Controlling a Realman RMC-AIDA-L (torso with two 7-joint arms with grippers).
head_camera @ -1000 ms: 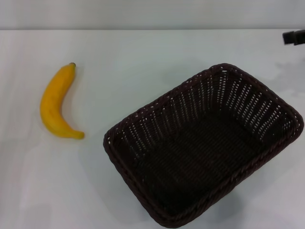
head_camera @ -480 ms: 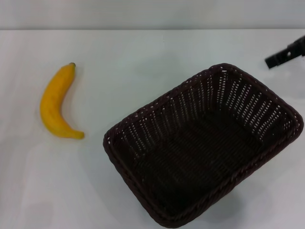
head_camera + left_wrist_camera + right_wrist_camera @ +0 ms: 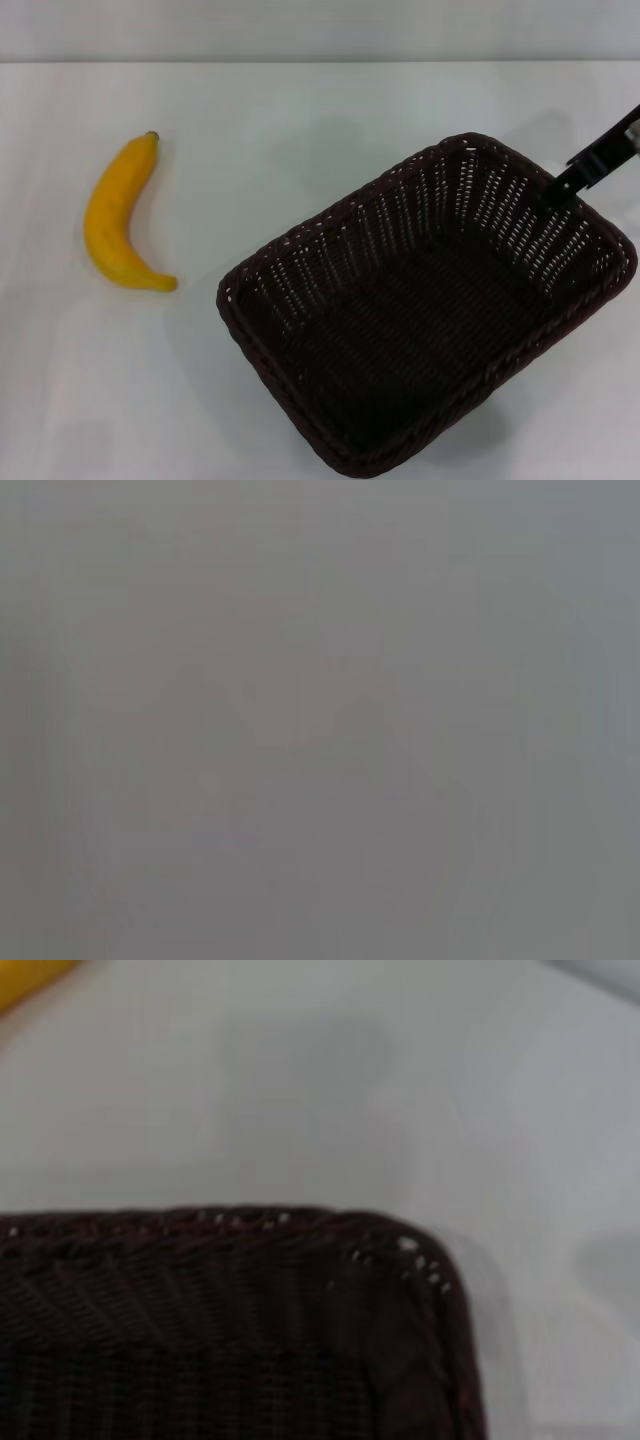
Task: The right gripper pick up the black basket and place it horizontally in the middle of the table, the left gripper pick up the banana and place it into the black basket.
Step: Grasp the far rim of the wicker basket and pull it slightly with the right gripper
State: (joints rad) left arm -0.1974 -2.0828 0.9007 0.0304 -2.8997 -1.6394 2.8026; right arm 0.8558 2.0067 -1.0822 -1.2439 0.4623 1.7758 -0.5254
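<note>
Right gripper (image 3: 572, 176) now over far right rim of black basket (image 3: 430, 300), in from the right edge of the head view where half a second ago it hung clear of the wicker; finger state not readable, no grasp visible. Basket skewed on right half of table (image 3: 300, 120), not yet moved or squared; rim corner fills right wrist view, so pickup judged imminent. Banana (image 3: 120, 215) untouched at left, well apart; left gripper out of sight.
</note>
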